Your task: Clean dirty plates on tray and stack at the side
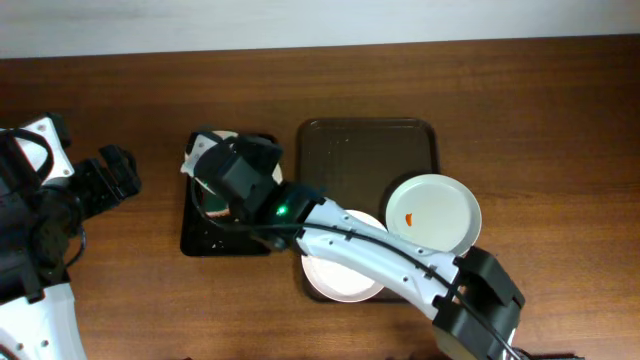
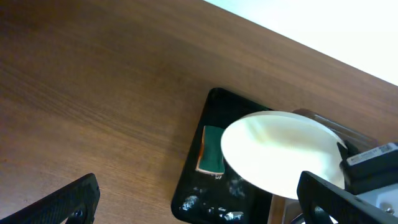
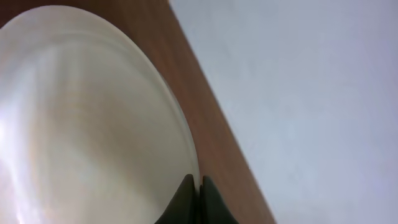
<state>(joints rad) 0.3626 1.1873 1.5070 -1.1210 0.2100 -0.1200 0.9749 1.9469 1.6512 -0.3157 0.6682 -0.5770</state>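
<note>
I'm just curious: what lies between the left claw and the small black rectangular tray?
Only bare brown wooden table separates left claw and black tray, per the overhead view.

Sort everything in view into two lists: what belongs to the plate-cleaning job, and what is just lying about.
Job in hand:
held plate, pinched by the right gripper over the black tray
smeared plate, on the right rim of the brown tray
third plate, partly under the right arm
sponge in the black tray, likely the wiper

Just lying about:
nothing loose; only the wooden table
</note>
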